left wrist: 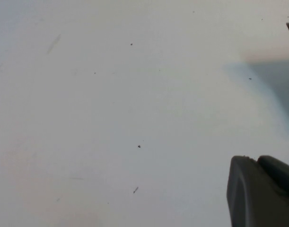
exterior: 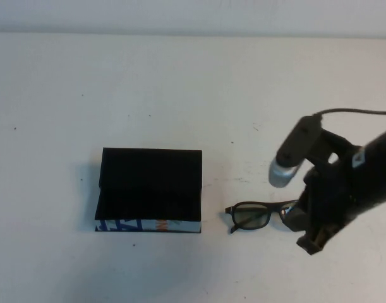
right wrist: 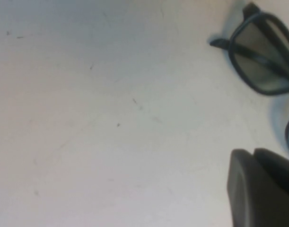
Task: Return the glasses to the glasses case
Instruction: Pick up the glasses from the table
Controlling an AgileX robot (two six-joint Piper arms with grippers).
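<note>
High view: the right gripper [exterior: 313, 243], jaws closed on nothing, hangs over the glasses [exterior: 256, 214] beside the open glasses case [exterior: 148, 189]; left gripper [left wrist: 262, 189] unclear

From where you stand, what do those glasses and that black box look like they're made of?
The glasses, beside the shut right gripper, look like dark glossy plastic: thick frame, tinted lenses that catch the light. The glasses case seems to be matte black card or covered board, with a flat lid and a printed front edge; which one I cannot tell. The left gripper is parked over bare table.
</note>
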